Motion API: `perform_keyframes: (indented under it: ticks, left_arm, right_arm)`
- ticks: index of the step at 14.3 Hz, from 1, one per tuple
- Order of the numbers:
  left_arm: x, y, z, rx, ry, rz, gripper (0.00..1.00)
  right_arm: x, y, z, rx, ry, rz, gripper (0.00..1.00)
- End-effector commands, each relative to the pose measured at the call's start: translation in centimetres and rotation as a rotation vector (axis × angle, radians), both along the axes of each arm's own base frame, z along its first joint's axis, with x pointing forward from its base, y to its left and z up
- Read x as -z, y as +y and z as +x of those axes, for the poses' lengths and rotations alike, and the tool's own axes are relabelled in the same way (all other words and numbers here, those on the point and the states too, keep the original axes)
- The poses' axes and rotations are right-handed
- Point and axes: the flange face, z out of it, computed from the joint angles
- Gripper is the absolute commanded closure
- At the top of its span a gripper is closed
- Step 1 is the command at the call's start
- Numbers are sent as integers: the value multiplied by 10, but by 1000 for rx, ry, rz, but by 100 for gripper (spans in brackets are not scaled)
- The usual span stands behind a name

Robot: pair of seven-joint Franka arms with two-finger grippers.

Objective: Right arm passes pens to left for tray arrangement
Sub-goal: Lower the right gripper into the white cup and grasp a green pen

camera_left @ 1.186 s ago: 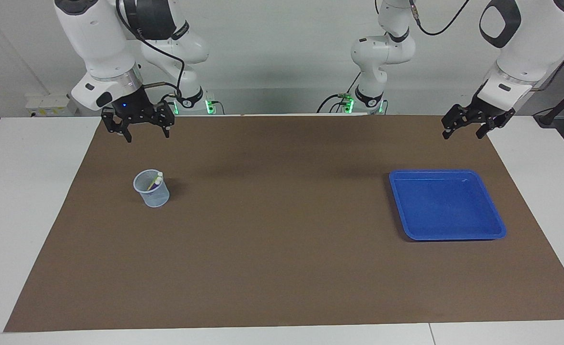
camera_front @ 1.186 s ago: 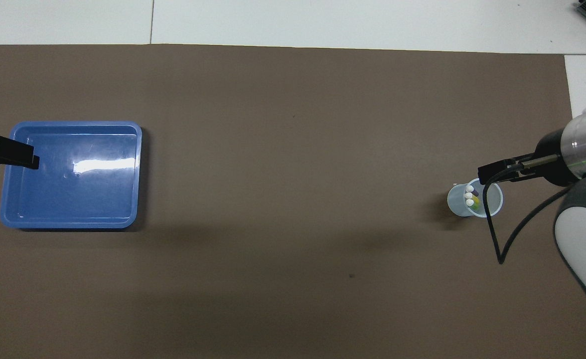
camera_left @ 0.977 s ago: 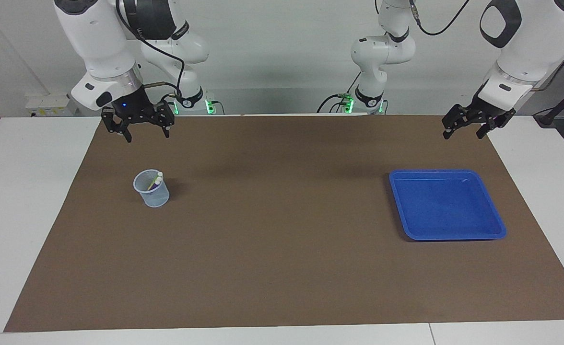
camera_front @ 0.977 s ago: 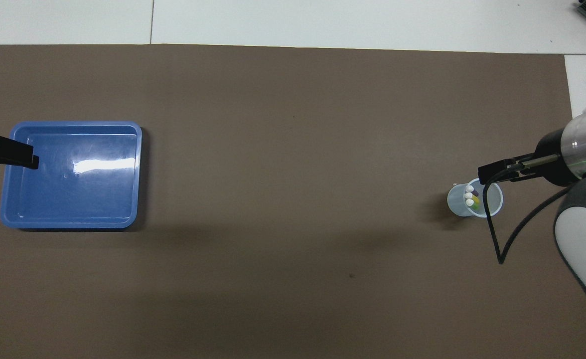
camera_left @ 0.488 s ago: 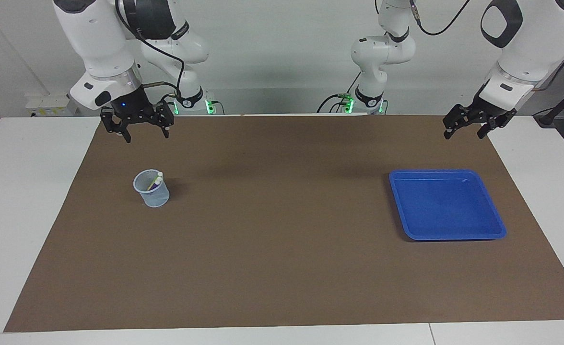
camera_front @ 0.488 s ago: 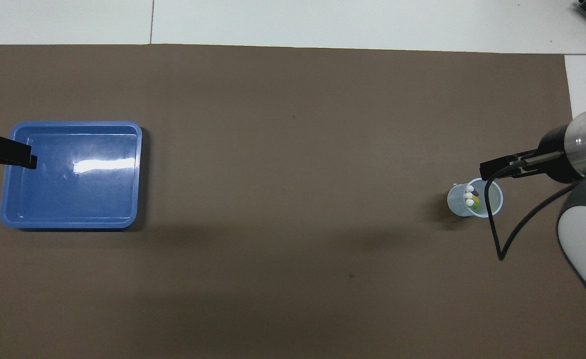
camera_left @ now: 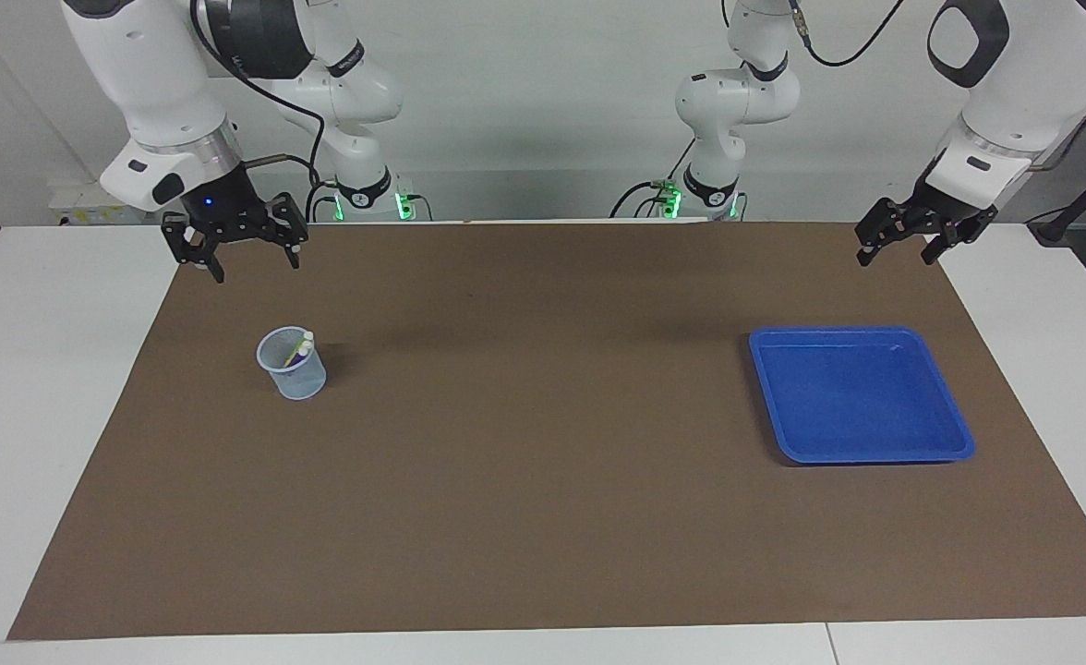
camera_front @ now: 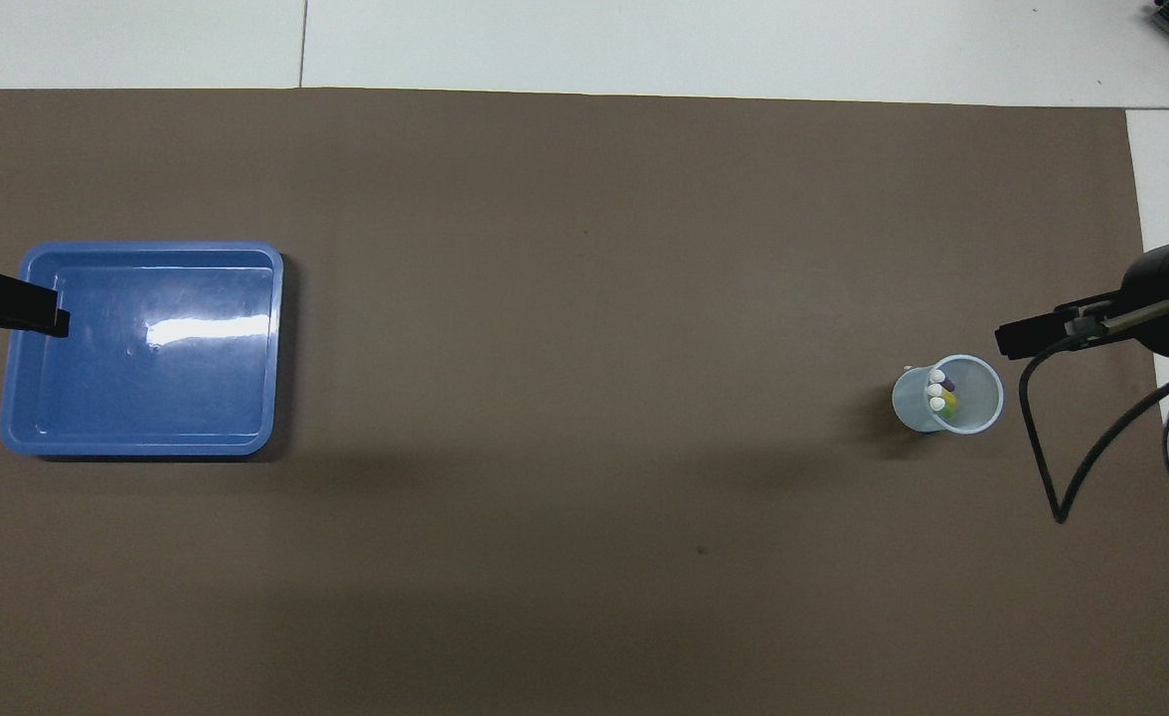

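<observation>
Three pens (camera_left: 302, 347), green, yellow and purple with pale ends, stand in a small translucent cup (camera_left: 293, 368) on the brown mat toward the right arm's end; from overhead the pens (camera_front: 940, 391) show inside the cup (camera_front: 972, 398). My right gripper (camera_left: 257, 269) hangs open and empty above the mat, off to the side of the cup. The blue tray (camera_left: 862, 397) lies empty toward the left arm's end. My left gripper (camera_left: 894, 259) hangs open and empty above the mat's corner; in the overhead view it (camera_front: 8, 306) overlaps the tray (camera_front: 147, 378) at its edge.
A brown mat (camera_left: 543, 480) covers most of the white table (camera_left: 35, 388). Both arm bases (camera_left: 709, 185) stand at the robots' edge. A black cable (camera_front: 1052, 477) loops down from the right wrist beside the cup.
My right gripper has drifted away from above the cup toward the right arm's end of the table, still open. The left gripper has barely shifted. Cup, pens and tray have not moved.
</observation>
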Motion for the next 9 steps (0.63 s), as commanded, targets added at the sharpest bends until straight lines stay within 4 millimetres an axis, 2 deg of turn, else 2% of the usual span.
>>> perform_keyframes:
  ticks: [1,4,7,9]
  left_arm:
    - [-6,-1,-8,5,-3,20,0]
    - [-7,-3,-10,5,-2,20,0]
    - [-10,-9,-10,19,-9,20,0]
    - [-13,-11,-12,21,-17,20,0]
  right_arm:
    - [25,6,-5,-37,-37,27,0]
    - [58,14,-8,-36,11,26,0]
    - [105,13,-15,-34,40,25,0]
    - [118,13,-13,-38,44,25,0]
